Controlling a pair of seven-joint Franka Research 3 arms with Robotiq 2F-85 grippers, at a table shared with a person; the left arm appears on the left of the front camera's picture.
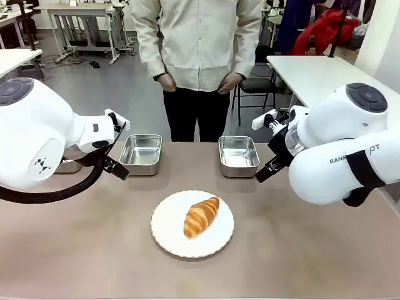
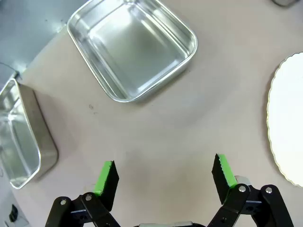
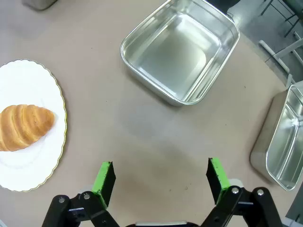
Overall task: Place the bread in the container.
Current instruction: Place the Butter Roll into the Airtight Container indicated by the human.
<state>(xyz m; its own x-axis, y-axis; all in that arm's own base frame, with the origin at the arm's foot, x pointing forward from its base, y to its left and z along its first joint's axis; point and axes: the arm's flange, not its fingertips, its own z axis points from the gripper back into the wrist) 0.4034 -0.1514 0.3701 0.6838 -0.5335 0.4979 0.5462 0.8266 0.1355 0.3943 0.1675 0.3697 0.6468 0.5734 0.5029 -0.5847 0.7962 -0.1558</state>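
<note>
- The left arm (image 1: 37,137) hangs over the left side of the tabletop (image 1: 75,250). The left jaws are released, their green pads (image 2: 105,176) wide apart above bare surface and grasping nothing.
- Just beyond them sits the left-hand pan (image 1: 141,153), shiny and empty. Another steel pan (image 2: 21,137) lies farther out, near the table's edge.
- At the centre, the bread (image 1: 201,217) lies aslant on a round white scalloped plate (image 1: 165,225), apart from both pans and touched by neither arm.
- At the far side a person stands with hands (image 1: 167,82) held at the waist, taking no part.
- The right-hand pan (image 1: 238,155), also empty, sits behind and to the right of the plate. Which pan is meant as the container cannot be told.
- The right arm (image 1: 337,156) mirrors the left, with the right jaws likewise released and empty over bare tabletop between plate and pan.
- The task looks to be at its opening step, with the reach for the bread not yet made. The next move likely calls for one arm to swing over the plate, lower its spread jaws across the bread's thick middle, close gently on the soft crust, then lift and carry it to a pan.
</note>
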